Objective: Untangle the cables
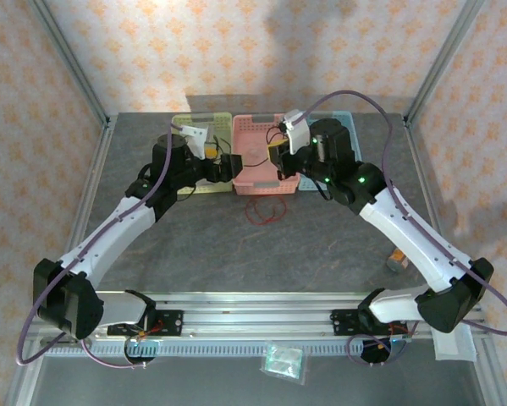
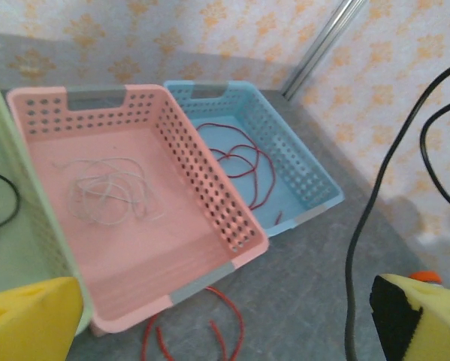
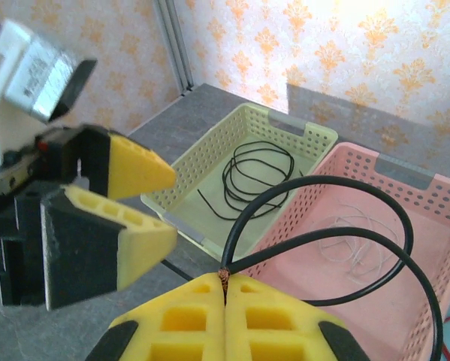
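Note:
My right gripper (image 3: 225, 289) is shut on a black cable (image 3: 337, 184), pinching its bare copper end above the pink basket (image 3: 427, 248); the cable loops away in two strands. My left gripper (image 3: 172, 207) stands open just left of it, holding nothing, and the same black cable (image 2: 367, 218) hangs past its right finger (image 2: 424, 320). A pale cable (image 2: 108, 192) lies in the pink basket (image 2: 202, 188). The blue basket (image 2: 300, 173) holds a red cable (image 2: 243, 162), and the green basket (image 3: 209, 162) a coiled black cable (image 3: 258, 177). Another red cable (image 1: 266, 210) lies on the table in front of the pink basket.
The three baskets stand side by side at the back of the grey table (image 1: 236, 254). A small orange-capped object (image 1: 397, 258) sits near the right arm. A plastic bag (image 1: 283, 362) lies at the near edge. Metal posts (image 2: 322, 41) frame the back corners.

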